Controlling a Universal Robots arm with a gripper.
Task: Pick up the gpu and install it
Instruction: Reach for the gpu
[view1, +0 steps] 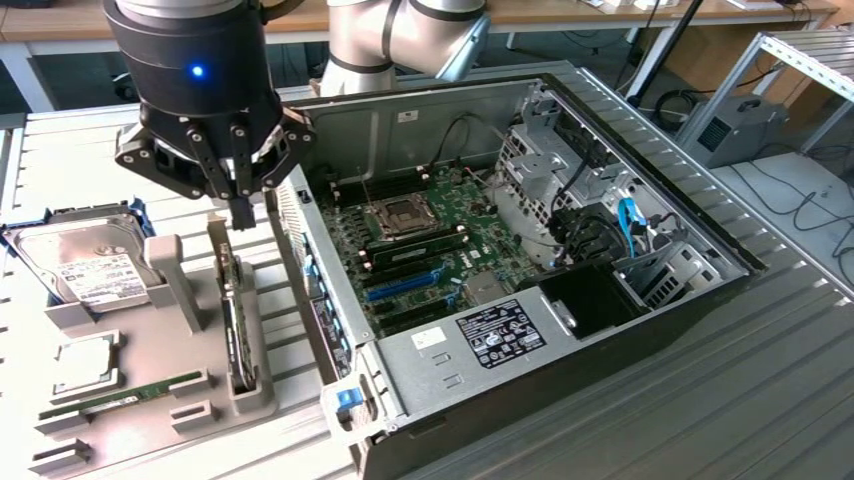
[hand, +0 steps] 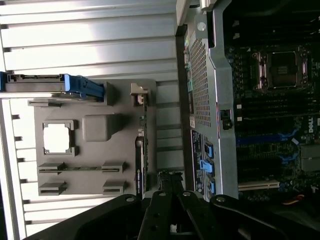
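The gpu (view1: 235, 318) is a thin dark card standing on edge in a slot of the grey holder (view1: 167, 275) on the exterior view's left. My gripper (view1: 243, 218) hangs just above the card's far end, between it and the case wall, its fingers shut together with nothing between them. In the wrist view the gpu (hand: 141, 150) appears edge-on, and the gripper (hand: 170, 176) sits slightly to the case side of it. The open computer case (view1: 694, 215) lies beside the holder, with the motherboard's blue slots (view1: 404, 285) exposed.
The holder also carries a silver hard drive (view1: 83, 268) in a blue bracket, a processor chip (view1: 83, 366) and a green memory stick (view1: 127, 396). The case's perforated side wall (hand: 200, 80) stands close beside the gripper. The ribbed metal table (view1: 747, 400) extends around the case.
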